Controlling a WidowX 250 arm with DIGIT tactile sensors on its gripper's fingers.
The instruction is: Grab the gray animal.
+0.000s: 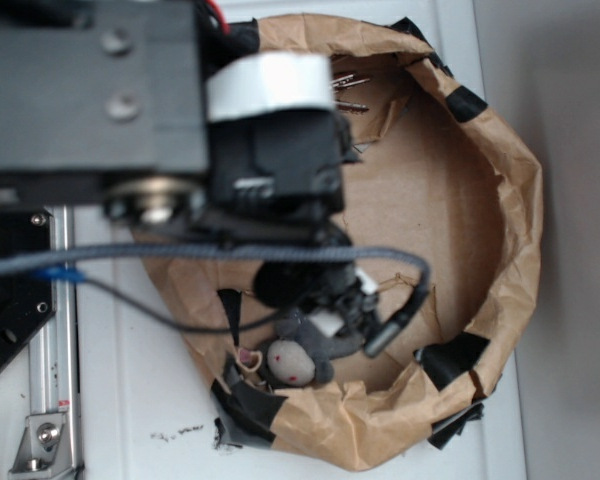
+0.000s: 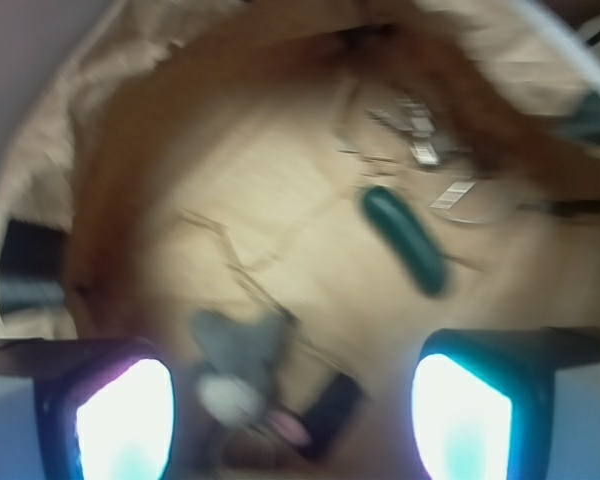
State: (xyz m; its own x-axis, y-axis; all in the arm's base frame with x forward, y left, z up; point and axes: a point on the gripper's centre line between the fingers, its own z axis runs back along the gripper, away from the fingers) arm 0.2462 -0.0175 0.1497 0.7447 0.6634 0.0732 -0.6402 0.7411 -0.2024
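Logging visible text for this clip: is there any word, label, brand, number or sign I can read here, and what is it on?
None can be read.
White band on the arm: blank.
Black tape on the paper wall: no print.
Gray animal: red dots on its belly, not writing.
Dark specks on the table by the paper: too small to tell whether they are writing.
Wrist view: too blurred; the green object shows no label.

White flat surface, crumpled brown paper ring with black tape patches lying on it toward the right edge, brown cardboard floor inside the ring, small dark specks near the bottom edge
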